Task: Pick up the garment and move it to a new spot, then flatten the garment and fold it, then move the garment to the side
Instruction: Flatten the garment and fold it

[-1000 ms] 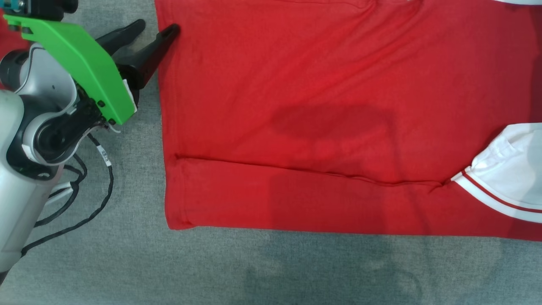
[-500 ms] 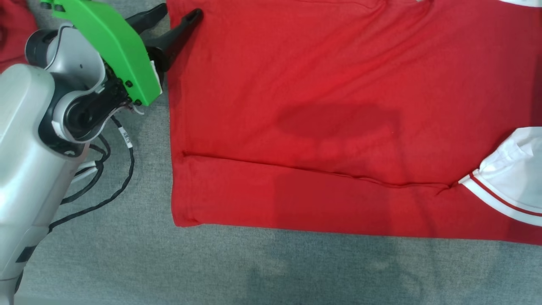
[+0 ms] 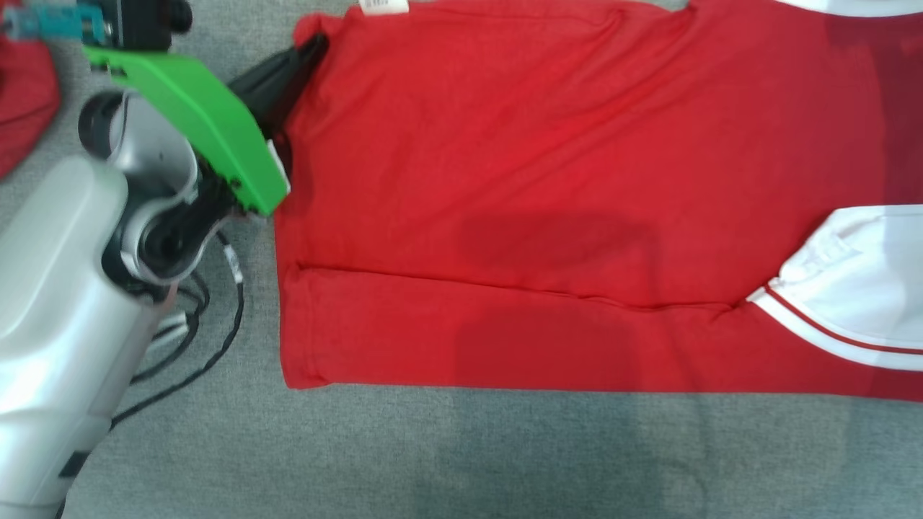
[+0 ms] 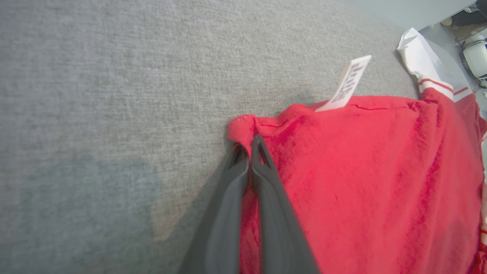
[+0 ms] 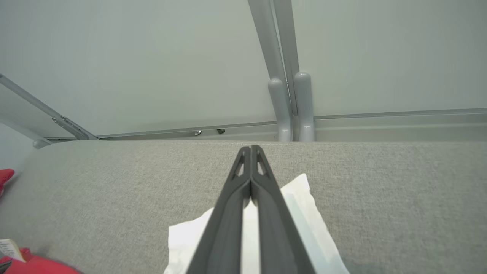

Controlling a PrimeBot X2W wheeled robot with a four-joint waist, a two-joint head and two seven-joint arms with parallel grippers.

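The garment (image 3: 548, 180) is a large red piece lying flat on the grey cloth surface (image 3: 461, 454), with a white, red-striped panel (image 3: 858, 288) at the right. A small white label (image 3: 383, 6) sticks out at its far edge. My left gripper (image 3: 314, 47) is shut on the garment's far left corner, which bunches at the fingertips. The left wrist view shows the same grip (image 4: 251, 142), the red cloth (image 4: 361, 182) and the label (image 4: 348, 85). In the right wrist view my right gripper (image 5: 251, 149) is shut, with the garment's white fabric (image 5: 300, 198) lying beneath its fingers.
Another red cloth (image 3: 25, 94) lies at the far left edge. Black cables (image 3: 216, 339) hang beside my left forearm. Beyond the surface's far edge stand a pale wall and grey metal posts (image 5: 291, 102).
My left gripper has gone from open beside the garment's left edge to shut on its far corner, which now puckers. The head view has shifted a little.
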